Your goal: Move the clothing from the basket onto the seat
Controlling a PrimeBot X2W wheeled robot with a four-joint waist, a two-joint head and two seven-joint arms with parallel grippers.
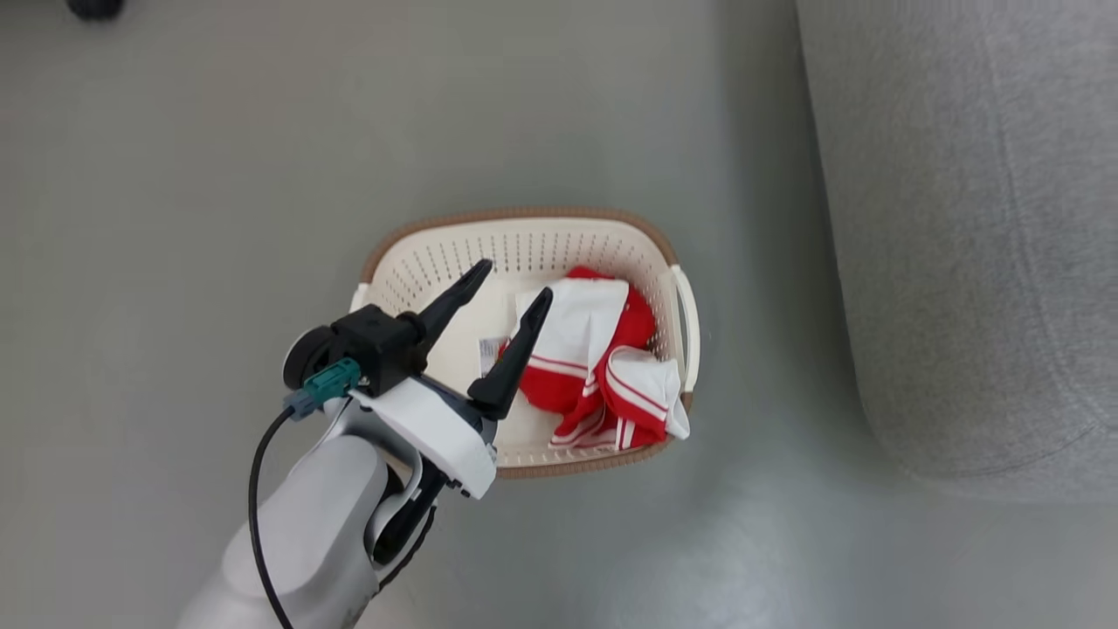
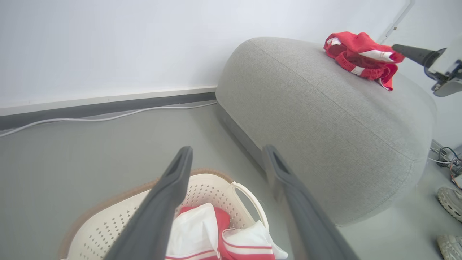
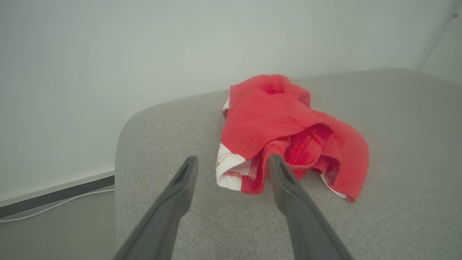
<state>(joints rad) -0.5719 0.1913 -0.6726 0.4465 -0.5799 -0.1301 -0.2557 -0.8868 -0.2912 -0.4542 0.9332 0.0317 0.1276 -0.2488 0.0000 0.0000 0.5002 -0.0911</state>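
Observation:
In the head view my left gripper [image 1: 515,279] hangs open and holds nothing above the left half of the cream basket [image 1: 524,214]. Red and white clothing [image 1: 594,367] lies bunched in the basket's right half. The left wrist view looks past the open left gripper [image 2: 227,148] at the basket [image 2: 108,220] and the clothing [image 2: 216,234] below. A red garment [image 2: 361,54] rests on top of the grey seat [image 2: 317,119], with a finger [image 2: 415,52] of my right gripper beside it. My right gripper [image 3: 232,158] is open, with the garment [image 3: 288,122] lying loose on the seat [image 3: 397,180] at its fingertips.
The basket stands on grey floor, just left of the seat [image 1: 961,262]. A white cable [image 2: 108,117] runs along the wall's dark baseboard. Shoes [image 2: 449,202] and tangled wires [image 2: 447,159] lie on the floor past the seat's far side.

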